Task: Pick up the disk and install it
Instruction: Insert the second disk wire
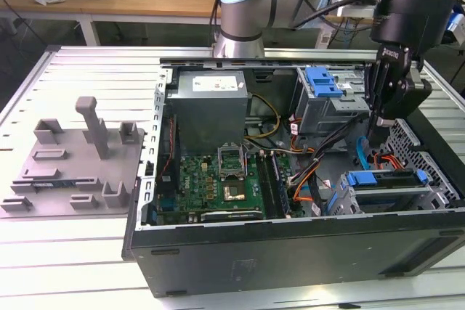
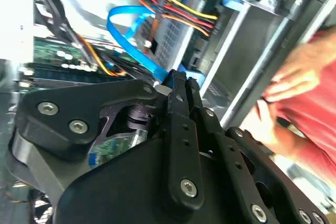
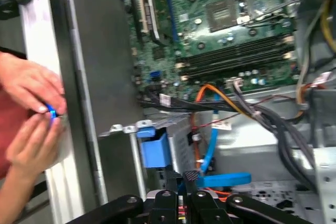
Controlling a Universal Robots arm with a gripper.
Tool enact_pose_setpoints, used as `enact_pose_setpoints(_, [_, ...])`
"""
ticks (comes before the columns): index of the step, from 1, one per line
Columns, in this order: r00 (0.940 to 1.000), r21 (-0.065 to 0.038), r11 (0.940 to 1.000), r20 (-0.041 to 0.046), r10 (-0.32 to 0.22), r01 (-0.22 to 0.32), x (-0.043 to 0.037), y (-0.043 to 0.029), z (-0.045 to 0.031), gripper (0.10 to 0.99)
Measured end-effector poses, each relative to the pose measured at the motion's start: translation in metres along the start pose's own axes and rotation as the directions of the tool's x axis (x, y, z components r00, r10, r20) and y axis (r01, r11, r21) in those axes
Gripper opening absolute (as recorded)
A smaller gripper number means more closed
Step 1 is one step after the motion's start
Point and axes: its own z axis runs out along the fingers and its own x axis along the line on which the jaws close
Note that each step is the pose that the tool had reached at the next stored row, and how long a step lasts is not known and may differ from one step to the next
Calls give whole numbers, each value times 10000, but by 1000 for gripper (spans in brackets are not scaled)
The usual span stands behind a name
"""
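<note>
The disk (image 1: 383,192), a silver drive with a blue bracket (image 1: 372,178) along its edge, sits in the grey drive cage at the near right corner of the open computer case (image 1: 290,252). In the first wrist view the disk (image 3: 181,137) shows with its blue bracket (image 3: 155,150) beside it. My gripper (image 1: 376,132) hangs just above that cage, next to a curved blue cable (image 1: 361,154). Its black fingers (image 2: 178,85) are nearly closed with the blue cable between them. In the first wrist view the gripper (image 3: 190,176) points down at the blue cable (image 3: 226,179).
A person's hands (image 3: 31,103) hold a small blue piece just outside the case wall; a hand and red sleeve (image 2: 299,77) show past the cage. A grey power supply (image 1: 211,107), motherboard (image 1: 218,186) and second blue-latched bay (image 1: 323,81) fill the case. A grey fixture (image 1: 80,157) stands at the exterior view's left.
</note>
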Motion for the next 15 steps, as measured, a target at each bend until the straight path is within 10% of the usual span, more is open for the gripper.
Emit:
enact_pose_setpoints(2, [9990, -72, 10000, 440, -10, 13, 31, -19, 8, 161])
enact_pose_setpoints(9, [9961, -168, 9999, 883, -26, 41, 156, -157, 57, 161])
enact_pose_setpoints(15, [9837, -368, 9993, 1799, -42, 110, 281, -189, 105, 161])
